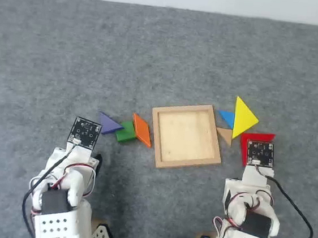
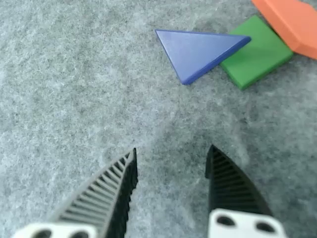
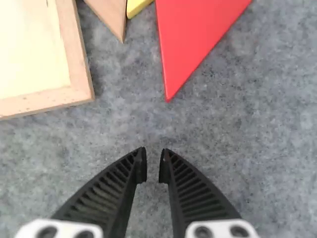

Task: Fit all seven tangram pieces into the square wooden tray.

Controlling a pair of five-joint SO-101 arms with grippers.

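The square wooden tray (image 1: 158, 139) lies empty at the table's middle. Left of it sit an orange parallelogram (image 1: 142, 130), a green square (image 1: 126, 132) and a blue-purple triangle (image 1: 109, 123). My left gripper (image 2: 172, 152) hovers open over bare carpet, short of the blue-purple triangle (image 2: 198, 47), which overlaps the green square (image 2: 257, 57). Right of the tray lie a yellow triangle (image 1: 243, 117), a small blue triangle (image 1: 226, 117), a tan triangle (image 1: 224, 135) and a red triangle (image 1: 257, 138). My right gripper (image 3: 152, 150) is slightly open and empty, just short of the red triangle's tip (image 3: 193, 34).
Grey carpet covers the whole table. The tray's corner (image 3: 74, 64) lies close beside the right gripper, with the tan triangle (image 3: 111, 12) beyond it. Both arm bases stand at the near edge; open carpet stretches behind the pieces.
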